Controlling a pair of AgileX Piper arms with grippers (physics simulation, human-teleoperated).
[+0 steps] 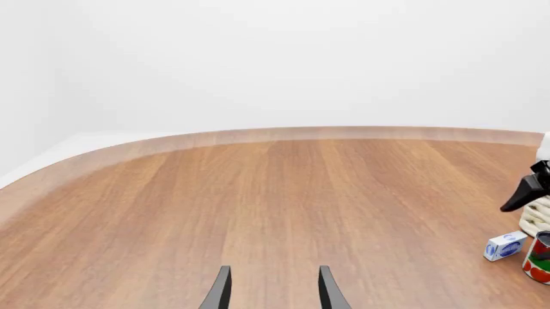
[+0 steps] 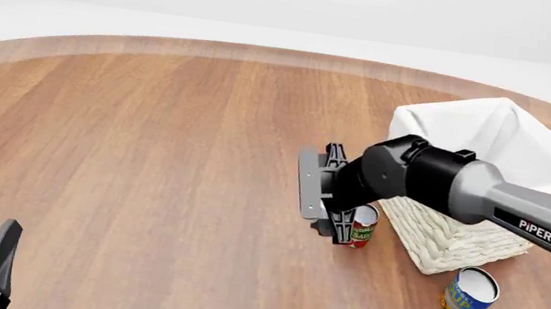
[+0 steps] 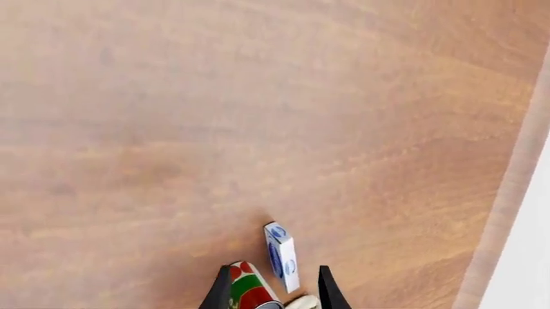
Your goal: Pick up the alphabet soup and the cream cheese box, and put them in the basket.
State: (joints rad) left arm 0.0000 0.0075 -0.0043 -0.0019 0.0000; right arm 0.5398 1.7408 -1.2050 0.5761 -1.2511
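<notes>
Two task items stand outside the basket [image 2: 490,143]. The alphabet soup [image 2: 470,295] stands upright on the worktop [image 2: 149,146], near side right, just in front of the basket's near corner and clear of both arms. The cream cheese box [image 3: 281,256] lies on the worktop just beside the red-and-green can [image 2: 364,225]; the front view hides it behind the right arm [image 2: 443,184]. In the left wrist view the box [image 1: 504,246] lies just left of that can [image 1: 539,259], near the woven basket wall.

The basket sits at the right, toward the far side, its white liner folded over the rim.

The right tool [image 3: 273,295] is lowered over the can and the box. Its fingers are spread, with the top of the can and the near end of the box lying between them. Contact with either item cannot be determined.

The left tool [image 1: 273,290] is at the near left corner of the worktop, well apart from all items. Its fingers are spread with nothing between them.
</notes>
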